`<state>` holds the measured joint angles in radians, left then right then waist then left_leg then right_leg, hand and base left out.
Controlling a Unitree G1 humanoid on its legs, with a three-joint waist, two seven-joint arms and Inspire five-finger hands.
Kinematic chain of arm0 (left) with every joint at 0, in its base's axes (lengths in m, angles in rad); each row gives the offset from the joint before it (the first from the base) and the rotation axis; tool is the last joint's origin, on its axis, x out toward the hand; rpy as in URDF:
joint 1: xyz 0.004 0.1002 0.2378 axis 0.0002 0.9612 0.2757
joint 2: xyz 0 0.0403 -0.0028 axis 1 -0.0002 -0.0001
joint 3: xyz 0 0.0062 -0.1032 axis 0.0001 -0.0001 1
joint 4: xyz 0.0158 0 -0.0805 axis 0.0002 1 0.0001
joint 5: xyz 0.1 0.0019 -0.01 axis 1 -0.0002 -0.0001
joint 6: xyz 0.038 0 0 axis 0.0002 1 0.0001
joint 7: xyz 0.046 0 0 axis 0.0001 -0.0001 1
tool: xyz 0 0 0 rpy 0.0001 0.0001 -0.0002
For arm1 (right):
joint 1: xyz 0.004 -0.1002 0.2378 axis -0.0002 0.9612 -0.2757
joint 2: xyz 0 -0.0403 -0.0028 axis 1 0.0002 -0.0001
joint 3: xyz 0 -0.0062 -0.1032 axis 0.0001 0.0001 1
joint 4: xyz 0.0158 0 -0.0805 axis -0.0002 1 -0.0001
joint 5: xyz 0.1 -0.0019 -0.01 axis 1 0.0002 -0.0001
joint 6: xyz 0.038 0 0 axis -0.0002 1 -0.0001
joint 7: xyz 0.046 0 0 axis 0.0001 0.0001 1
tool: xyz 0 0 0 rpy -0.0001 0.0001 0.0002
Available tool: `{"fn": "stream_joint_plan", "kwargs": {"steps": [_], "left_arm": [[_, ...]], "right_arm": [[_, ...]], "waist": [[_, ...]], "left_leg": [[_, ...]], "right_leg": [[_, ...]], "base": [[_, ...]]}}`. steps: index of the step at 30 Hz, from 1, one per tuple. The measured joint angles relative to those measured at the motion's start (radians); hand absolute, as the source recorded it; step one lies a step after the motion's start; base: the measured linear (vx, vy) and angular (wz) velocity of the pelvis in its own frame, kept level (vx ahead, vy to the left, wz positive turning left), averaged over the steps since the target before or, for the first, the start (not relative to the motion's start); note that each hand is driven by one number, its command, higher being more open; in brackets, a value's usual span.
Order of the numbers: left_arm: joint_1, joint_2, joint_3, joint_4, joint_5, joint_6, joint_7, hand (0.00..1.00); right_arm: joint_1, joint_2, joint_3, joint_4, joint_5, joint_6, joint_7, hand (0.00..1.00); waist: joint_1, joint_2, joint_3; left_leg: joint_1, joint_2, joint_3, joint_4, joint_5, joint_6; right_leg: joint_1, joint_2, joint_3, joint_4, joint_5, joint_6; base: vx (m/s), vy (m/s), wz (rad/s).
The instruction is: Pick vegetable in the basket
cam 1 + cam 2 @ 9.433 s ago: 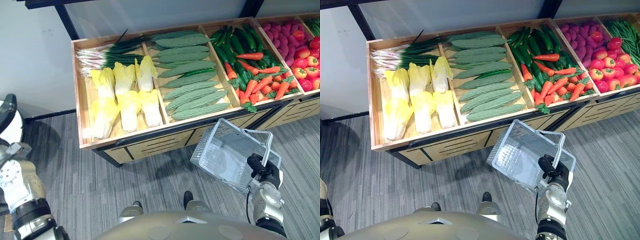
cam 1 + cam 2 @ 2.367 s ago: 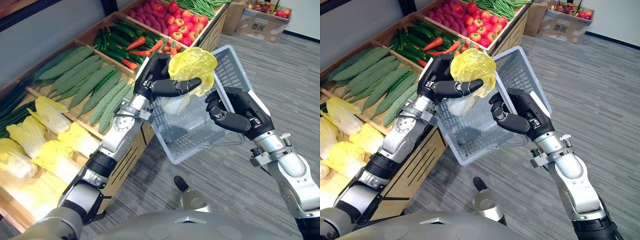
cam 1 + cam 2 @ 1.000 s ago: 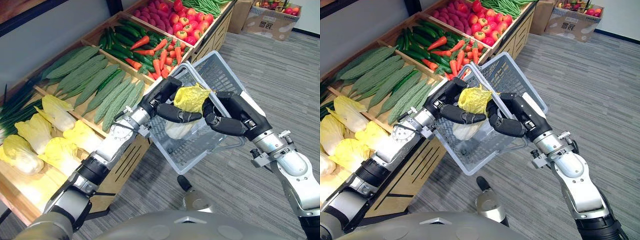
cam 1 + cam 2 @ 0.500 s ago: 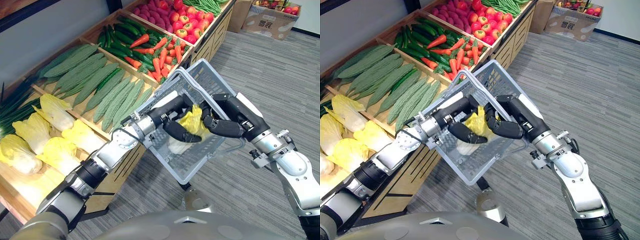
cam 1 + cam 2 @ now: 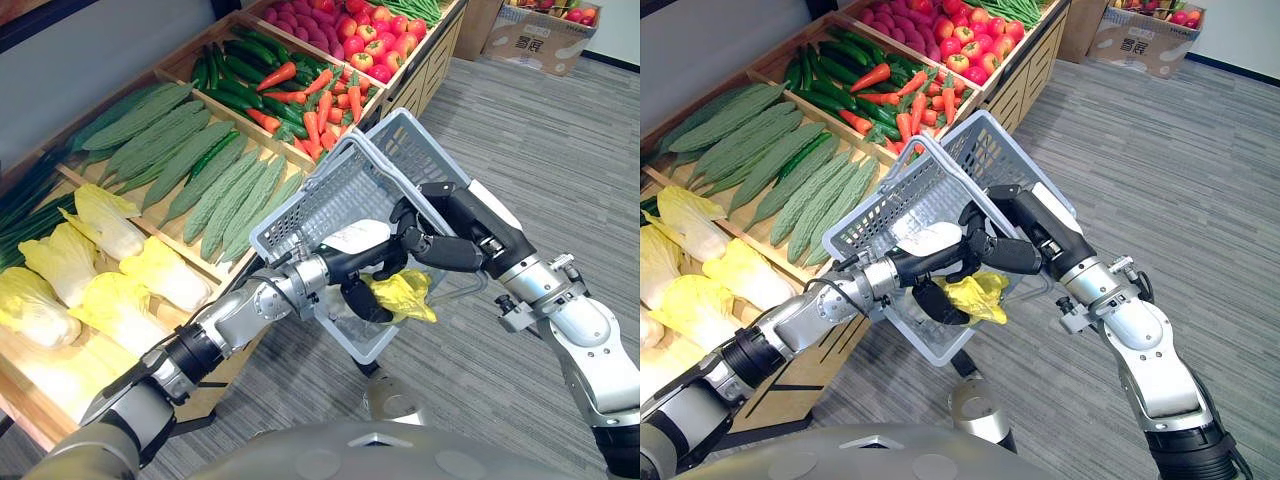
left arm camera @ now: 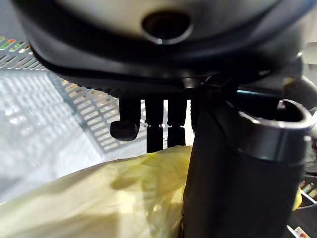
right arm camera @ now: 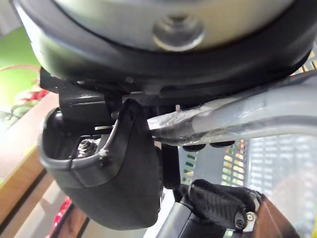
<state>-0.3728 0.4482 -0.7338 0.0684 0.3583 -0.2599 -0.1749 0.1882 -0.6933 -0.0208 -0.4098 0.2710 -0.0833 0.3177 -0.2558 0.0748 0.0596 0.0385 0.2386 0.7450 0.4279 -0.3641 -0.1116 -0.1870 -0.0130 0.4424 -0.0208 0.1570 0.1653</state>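
My right hand holds a grey plastic basket in the air beside the vegetable stand, tilted on its side. Its fingers are curled round the basket's handle. My left hand reaches into the basket's mouth. Thumb and fingers are curled round a yellow-leaved Chinese cabbage. The cabbage is at the basket's mouth, its leaves sticking out over the near rim. Both show again in the right eye view, the hand and the cabbage.
A wooden display stand runs along the left. It holds more Chinese cabbages, bitter gourds, cucumbers, peppers and carrots, then tomatoes. A cardboard box stands far right. Grey carpet stretches to the right.
My left hand has moved the cabbage towards me, out over the basket's near rim. The basket has tipped further; my right hand keeps its hold.
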Motion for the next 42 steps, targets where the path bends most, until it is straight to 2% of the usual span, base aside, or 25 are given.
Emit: {"fn": "stream_joint_plan", "kwargs": {"steps": [5, 6, 25, 35, 42], "left_arm": [[0.0, -0.005, 0.0, 0.009, 0.02, -0.001, 0.001, 0.0], [0.0, -0.005, 0.0, 0.009, 0.026, -0.001, 0.001, 1.0], [-0.003, -0.012, 0.027, -0.004, 0.081, 0.0, 0.0, 1.0], [-0.003, 0.003, 0.075, -0.157, 0.158, 0.002, -0.002, 1.0], [-0.003, 0.024, 0.114, -0.238, 0.212, 0.003, -0.001, 1.0]], "right_arm": [[0.0, 0.033, -0.002, 0.0, -0.032, 0.0, 0.005, 0.0], [0.001, 0.034, -0.002, 0.0, -0.032, 0.0, 0.005, 0.0], [0.018, 0.124, -0.075, 0.0, -0.062, 0.0, 0.025, 0.0], [0.034, 0.163, -0.121, -0.064, -0.071, 0.0, 0.025, 0.0], [0.036, 0.231, -0.15, -0.104, -0.071, 0.0, 0.026, 0.0]], "waist": [[-0.001, 0.001, 0.015], [-0.001, 0.001, 0.016], [0.002, 0.001, 0.016], [0.003, 0.011, 0.01], [0.001, 0.021, 0.004]], "left_leg": [[-0.005, 0.001, -0.006, 0.005, -0.001, 0.001], [-0.006, 0.001, -0.008, 0.005, -0.001, 0.001], [-0.013, -0.001, -0.036, 0.007, 0.0, 0.002], [-0.009, -0.002, -0.041, 0.008, 0.001, 0.003], [-0.002, -0.001, -0.041, 0.009, 0.001, 0.003]], "right_leg": [[0.0, -0.002, -0.005, 0.0, 0.0, 0.0], [0.0, -0.002, -0.006, 0.0, 0.0, 0.0], [0.007, -0.007, -0.028, 0.002, 0.0, -0.001], [0.012, -0.007, -0.03, 0.002, 0.0, -0.001], [0.016, -0.007, -0.03, 0.004, -0.002, -0.002]], "base": [[0.0, 0.0, 0.02], [0.0, 0.0, 0.05], [0.0, 0.002, 0.02], [0.0, 0.002, 0.01], [0.0, 0.0, 0.0]]}}
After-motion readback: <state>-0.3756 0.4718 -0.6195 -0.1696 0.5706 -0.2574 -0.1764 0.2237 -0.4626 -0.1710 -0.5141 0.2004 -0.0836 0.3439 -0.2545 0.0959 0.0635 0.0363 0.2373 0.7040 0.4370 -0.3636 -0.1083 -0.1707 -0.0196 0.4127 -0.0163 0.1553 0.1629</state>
